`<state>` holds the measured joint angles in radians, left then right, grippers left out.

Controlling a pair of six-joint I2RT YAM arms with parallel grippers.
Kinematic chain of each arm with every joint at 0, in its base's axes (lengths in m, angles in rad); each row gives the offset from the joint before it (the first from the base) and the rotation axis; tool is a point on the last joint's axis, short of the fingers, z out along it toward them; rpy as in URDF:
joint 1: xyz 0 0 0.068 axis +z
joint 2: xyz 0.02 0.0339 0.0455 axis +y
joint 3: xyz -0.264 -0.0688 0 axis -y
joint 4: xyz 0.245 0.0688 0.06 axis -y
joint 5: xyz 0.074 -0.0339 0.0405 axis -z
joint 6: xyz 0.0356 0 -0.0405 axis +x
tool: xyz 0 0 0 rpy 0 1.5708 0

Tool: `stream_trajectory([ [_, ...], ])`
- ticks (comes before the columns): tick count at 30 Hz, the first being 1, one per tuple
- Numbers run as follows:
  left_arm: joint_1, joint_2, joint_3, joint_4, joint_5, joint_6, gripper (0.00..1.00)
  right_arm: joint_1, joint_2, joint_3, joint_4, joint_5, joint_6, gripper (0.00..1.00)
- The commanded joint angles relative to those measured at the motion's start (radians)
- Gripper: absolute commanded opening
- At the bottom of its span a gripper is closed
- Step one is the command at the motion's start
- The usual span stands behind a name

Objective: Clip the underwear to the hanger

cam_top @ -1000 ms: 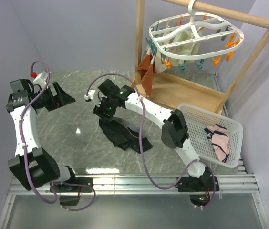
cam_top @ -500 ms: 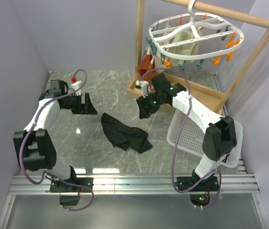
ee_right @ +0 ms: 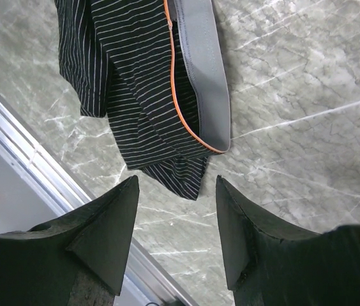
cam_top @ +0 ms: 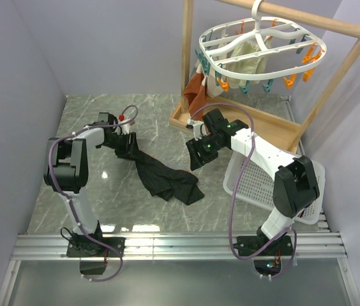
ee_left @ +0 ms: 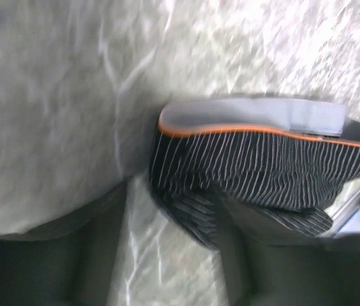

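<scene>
Black pinstriped underwear (cam_top: 167,180) crumpled in the middle of the marble surface (cam_top: 116,204), grey waistband (ee_right: 199,64) with orange edge showing. Left gripper (cam_top: 127,148) low at its far-left end, fingers (ee_left: 46,268) spread, a fold of the fabric between them, not pinched. Right gripper (cam_top: 195,156) above the surface just right of the cloth, fingers (ee_right: 106,236) spread, holding nothing. White hanger (cam_top: 263,48) hooked on the wooden rail (cam_top: 320,18), well apart.
</scene>
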<state>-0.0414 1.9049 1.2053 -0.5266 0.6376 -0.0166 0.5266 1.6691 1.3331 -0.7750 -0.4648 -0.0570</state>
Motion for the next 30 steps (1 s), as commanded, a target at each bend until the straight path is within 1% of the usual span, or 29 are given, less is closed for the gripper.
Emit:
stream_trajectory([
  [1,-0.018,0.034,0.056,0.091,0.043,-0.054,0.5,-0.004,-0.006,0.018,-0.015,0.003,0.036,0.59],
  [3,-0.025,0.081,0.085,0.088,0.053,-0.074,0.33,-0.01,0.0,0.024,-0.015,0.008,0.049,0.59],
  [4,-0.023,0.092,0.095,0.074,0.062,-0.077,0.18,-0.013,0.003,0.026,-0.015,0.008,0.054,0.59],
  [7,-0.002,0.085,0.1,0.089,0.045,-0.097,0.05,-0.022,0.009,0.031,-0.009,0.003,0.08,0.59],
  [9,0.04,0.05,0.07,0.117,0.025,-0.108,0.01,-0.023,0.018,0.038,-0.003,0.005,0.092,0.59],
  [14,0.184,-0.007,0.022,0.094,-0.021,-0.092,0.0,-0.025,0.073,0.058,0.031,-0.008,0.138,0.59],
  [16,0.213,-0.026,-0.002,0.066,-0.027,-0.06,0.0,-0.023,0.101,0.08,0.048,-0.023,0.157,0.59],
  [20,0.229,-0.044,-0.036,0.053,-0.013,-0.039,0.0,-0.025,0.197,0.115,0.085,-0.054,0.229,0.58],
  [22,0.232,-0.038,-0.042,0.053,0.005,-0.04,0.0,-0.023,0.228,0.136,0.131,-0.055,0.279,0.58],
  [24,0.23,-0.037,-0.044,0.057,0.022,-0.048,0.0,-0.027,0.276,0.156,0.179,-0.066,0.315,0.58],
  [25,0.232,-0.035,-0.039,0.059,0.025,-0.051,0.0,-0.028,0.291,0.164,0.192,-0.069,0.359,0.57],
  [30,0.232,-0.03,-0.021,0.045,0.037,-0.065,0.0,-0.031,0.38,0.178,0.252,-0.093,0.477,0.58],
])
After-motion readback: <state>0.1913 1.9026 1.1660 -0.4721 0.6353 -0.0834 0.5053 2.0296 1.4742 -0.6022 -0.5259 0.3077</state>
